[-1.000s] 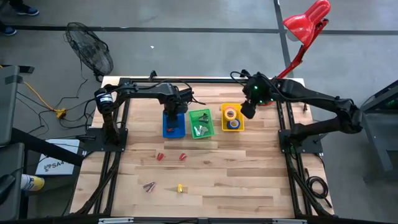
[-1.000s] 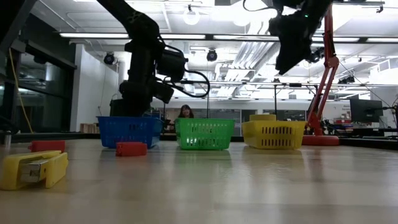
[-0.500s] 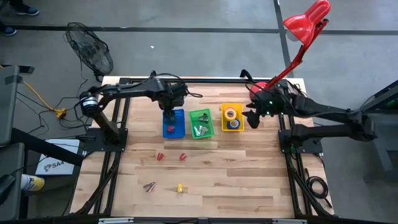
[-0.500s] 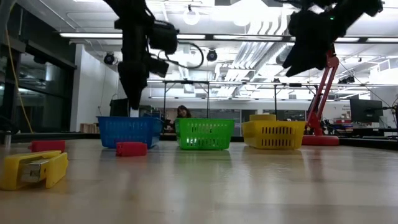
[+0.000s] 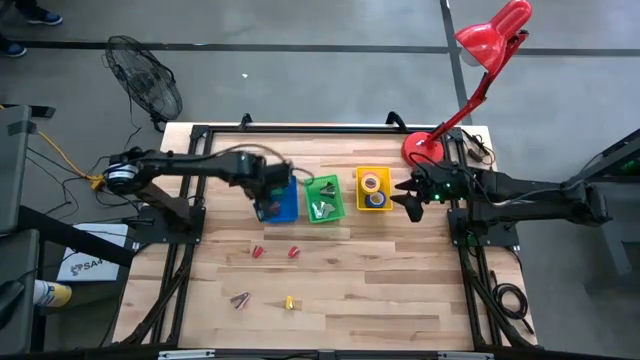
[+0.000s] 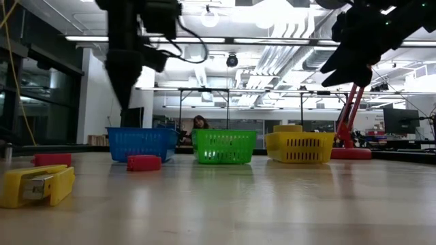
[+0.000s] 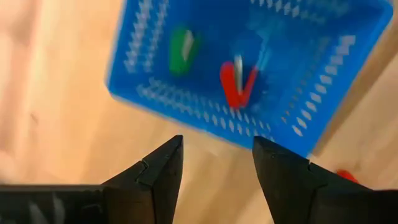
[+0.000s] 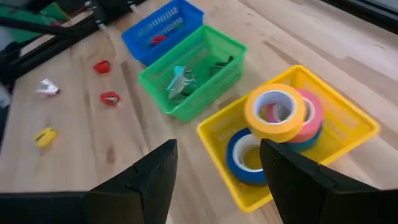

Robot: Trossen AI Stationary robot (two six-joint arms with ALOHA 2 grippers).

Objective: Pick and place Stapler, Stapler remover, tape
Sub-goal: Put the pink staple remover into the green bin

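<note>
Along the far half of the tabletop (image 5: 400, 290) stand a blue bin (image 5: 283, 200), a green bin (image 5: 324, 198) and a yellow bin (image 5: 374, 190) in a row, with bare wood toward the near edge broken only by two red staplers (image 5: 257, 251), a yellow stapler (image 5: 289, 302) and a silvery piece (image 5: 240, 298). The left gripper (image 7: 214, 165) hangs with parted, empty fingers over the blue bin's left rim, above a red stapler and a green one (image 7: 183, 51), having swung left off the bin since a second ago. The right gripper (image 8: 217, 171) waits open and empty by the right edge, just beside the yellow bin holding the tape (image 8: 277, 113), having drawn back rightward.
</note>
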